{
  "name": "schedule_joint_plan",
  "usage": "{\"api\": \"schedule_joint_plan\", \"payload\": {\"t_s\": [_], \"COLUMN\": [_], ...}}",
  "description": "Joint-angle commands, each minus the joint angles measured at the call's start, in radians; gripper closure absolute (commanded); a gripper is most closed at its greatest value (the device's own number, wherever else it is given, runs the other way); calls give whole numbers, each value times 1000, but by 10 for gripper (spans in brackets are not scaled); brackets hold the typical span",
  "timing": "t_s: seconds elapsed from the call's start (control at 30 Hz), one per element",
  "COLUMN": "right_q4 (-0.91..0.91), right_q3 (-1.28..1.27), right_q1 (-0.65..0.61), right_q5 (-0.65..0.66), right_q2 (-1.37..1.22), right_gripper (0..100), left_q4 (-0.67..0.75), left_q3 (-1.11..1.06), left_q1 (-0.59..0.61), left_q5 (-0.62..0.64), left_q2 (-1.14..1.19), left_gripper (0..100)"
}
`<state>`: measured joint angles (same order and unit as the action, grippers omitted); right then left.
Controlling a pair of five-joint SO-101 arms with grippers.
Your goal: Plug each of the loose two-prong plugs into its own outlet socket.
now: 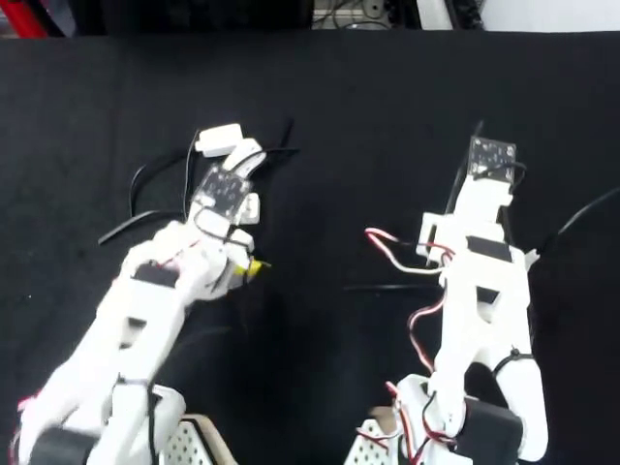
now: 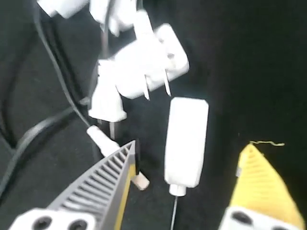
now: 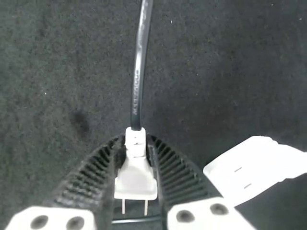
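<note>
Gripping a small white two-prong plug point(image 3: 136, 179) on a black cord point(image 3: 139, 72), the right hand point(image 3: 136, 143) risks skewing its prongs against the white slotted outlet block point(image 3: 254, 167) just beside it. The left hand point(image 2: 192, 145), open over a white oblong block point(image 2: 187, 120), could knock the neighbouring white plugs point(image 2: 144, 72).

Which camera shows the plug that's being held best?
The right wrist view: the plug sits gripped in the right end effector, both prongs clear. In the high view the arm covers it; the left wrist view faces other plugs.
</note>
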<state>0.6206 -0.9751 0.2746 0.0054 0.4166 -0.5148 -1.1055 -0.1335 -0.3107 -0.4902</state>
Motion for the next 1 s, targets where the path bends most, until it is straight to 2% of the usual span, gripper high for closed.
{"api": "schedule_joint_plan", "payload": {"t_s": [0.0, 0.13, 0.4, 0.53, 0.73, 0.97], "right_q4": [-20, -20, -18, -23, -25, -25], "right_q3": [42, 42, 42, 36, 35, 35], "right_q1": [-9, -9, -11, -9, -11, -11], "right_q5": [-3, -3, -3, -3, -2, -2], "right_q2": [-4, -4, -4, -2, -2, -2], "right_gripper": [986, 986, 986, 986, 986, 986], "left_q4": [12, 12, -43, -46, -232, -250], "left_q3": [96, 99, 117, 162, 363, 383], "left_q1": [-24, -31, -36, -35, -35, -39], "left_q5": [12, 15, 18, 57, 57, 51], "left_q2": [87, 104, 107, 199, 385, 413], "left_gripper": [727, 770, 773, 775, 776, 779]}}
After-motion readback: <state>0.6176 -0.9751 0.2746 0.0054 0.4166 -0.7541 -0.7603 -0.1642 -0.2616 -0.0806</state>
